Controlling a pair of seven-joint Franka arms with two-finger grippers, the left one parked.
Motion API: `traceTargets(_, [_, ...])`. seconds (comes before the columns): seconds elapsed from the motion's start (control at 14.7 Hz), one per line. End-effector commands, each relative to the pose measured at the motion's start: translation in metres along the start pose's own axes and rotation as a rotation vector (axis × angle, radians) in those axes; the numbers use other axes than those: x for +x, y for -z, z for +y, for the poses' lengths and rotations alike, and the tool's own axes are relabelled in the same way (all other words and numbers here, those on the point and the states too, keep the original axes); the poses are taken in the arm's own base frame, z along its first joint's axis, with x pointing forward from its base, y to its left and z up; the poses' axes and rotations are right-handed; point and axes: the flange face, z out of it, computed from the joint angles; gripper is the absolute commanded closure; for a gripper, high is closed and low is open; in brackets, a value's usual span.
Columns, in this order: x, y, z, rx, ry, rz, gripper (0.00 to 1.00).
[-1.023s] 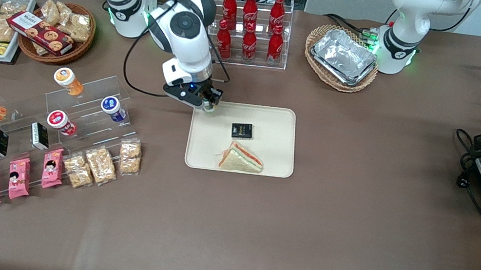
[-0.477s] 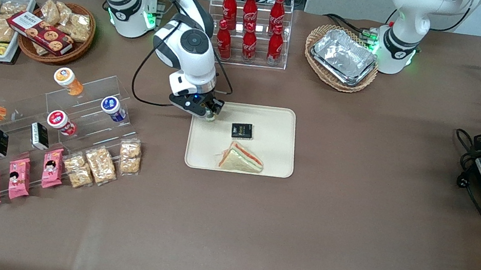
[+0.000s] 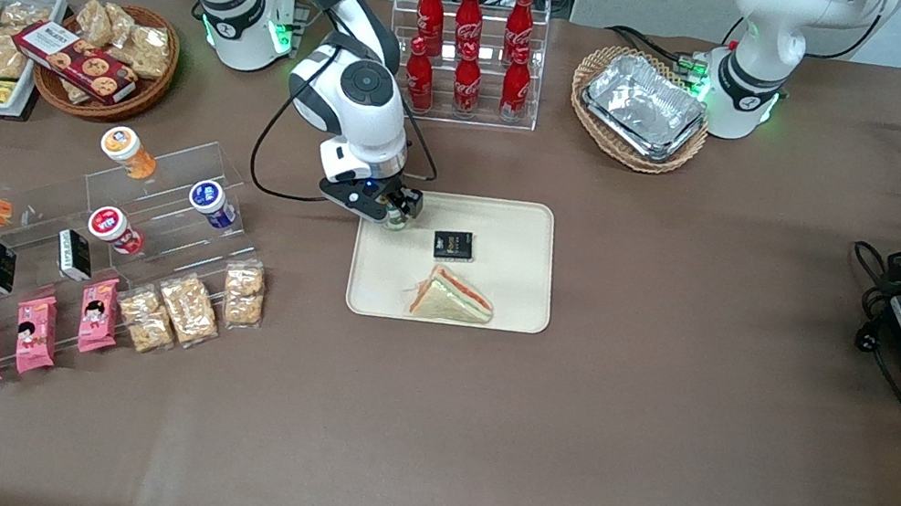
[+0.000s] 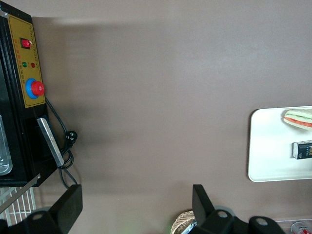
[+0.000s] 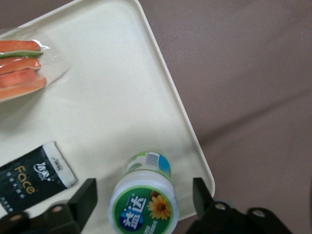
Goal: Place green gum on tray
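Your right arm's two-finger gripper (image 3: 394,213) hangs over the corner of the flat beige rectangular tray (image 3: 520,237) that lies farthest from the front camera, toward the working arm's end of the table. In the right wrist view the small cylindrical green gum canister (image 5: 144,197), with its round green-and-white lid and pale body, sits between the two dark fingers (image 5: 84,199), but you cannot tell from these views whether the fingers press on it or stand clear of its sides. The canister stands upright with its base over the tray floor, just inside the rounded corner rim (image 5: 194,141); you cannot tell whether the base touches the floor. A small black rectangular packet (image 3: 453,243) lies on the tray just beside the canister. A wrapped triangular sandwich (image 3: 450,298) rests on the tray nearer the front camera than the packet.
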Motion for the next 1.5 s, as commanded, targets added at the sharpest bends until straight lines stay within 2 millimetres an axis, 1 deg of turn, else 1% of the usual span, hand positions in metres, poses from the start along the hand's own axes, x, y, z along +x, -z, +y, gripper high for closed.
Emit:
traceTargets(0.0, [0.006,0.006,-0.007,0.022,-0.02,0.024,0.0])
traceTargets(0.14, [0.017,0.03,-0.01,0.037,-0.022,0.057,0.0])
traceTargets(0.27, [0.022,0.056,-0.018,0.018,-0.023,0.086,0.0])
traceTargets(0.34, [0.024,0.072,-0.025,-0.003,-0.026,0.096,0.0])
traceTargets(0.41, [0.022,0.094,-0.035,-0.015,-0.024,0.09,0.0])
traceTargets(0.48, [0.023,0.119,-0.045,-0.023,-0.016,0.071,0.0])
traceTargets(0.55, [0.03,0.146,-0.051,-0.023,-0.027,0.03,0.0])
traceTargets(0.68, [0.036,0.203,-0.058,-0.013,0.013,-0.022,0.0])
traceTargets(0.82, [0.051,0.256,-0.055,-0.043,0.057,-0.037,0.0])
traceTargets(0.89, [0.062,0.287,-0.051,-0.044,0.068,-0.05,0.0])
traceTargets(0.95, [0.067,0.315,-0.048,-0.04,0.102,-0.07,0.0])
traceTargets(1.02, [0.083,0.332,-0.036,-0.045,0.134,-0.092,0.0])
traceTargets(1.16, [0.11,0.364,-0.004,-0.038,0.211,-0.078,0.0])
traceTargets(1.23, [0.129,0.381,0.021,-0.019,0.221,-0.053,0.0])
traceTargets(1.3, [0.148,0.385,0.04,-0.006,0.226,-0.054,0.0])
traceTargets(1.43, [0.191,0.387,0.085,0.001,0.268,-0.056,0.0])
